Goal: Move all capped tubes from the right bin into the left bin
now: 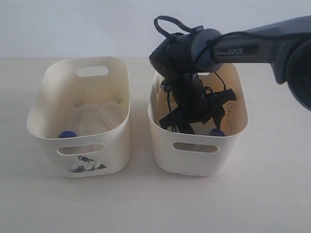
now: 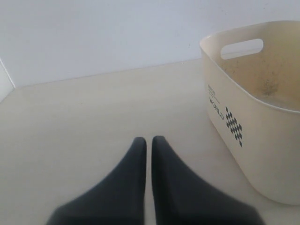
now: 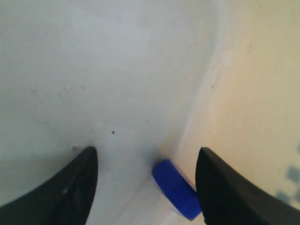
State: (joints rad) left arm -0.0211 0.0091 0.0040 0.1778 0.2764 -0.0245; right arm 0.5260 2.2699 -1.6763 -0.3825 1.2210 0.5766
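The right bin (image 1: pixel 197 162) has a plain front, and my right arm reaches down into it. My right gripper (image 3: pixel 146 159) is open just above the bin floor. A blue-capped tube (image 3: pixel 176 188) lies between its fingers, close to one finger and against the bin wall. In the exterior view that blue cap (image 1: pixel 217 132) peeks out near the front wall. The left bin (image 1: pixel 80 121), with a torn dark sticker, holds one blue-capped tube (image 1: pixel 67 134). My left gripper (image 2: pixel 149 139) is shut and empty over the table beside the left bin (image 2: pixel 253 122).
The two bins stand side by side on a pale tabletop (image 1: pixel 146 204) before a white wall. Black cables hang from my right wrist (image 1: pixel 194 104) inside the right bin. Printed text and a checker mark show on the left bin's side wall (image 2: pixel 233 124).
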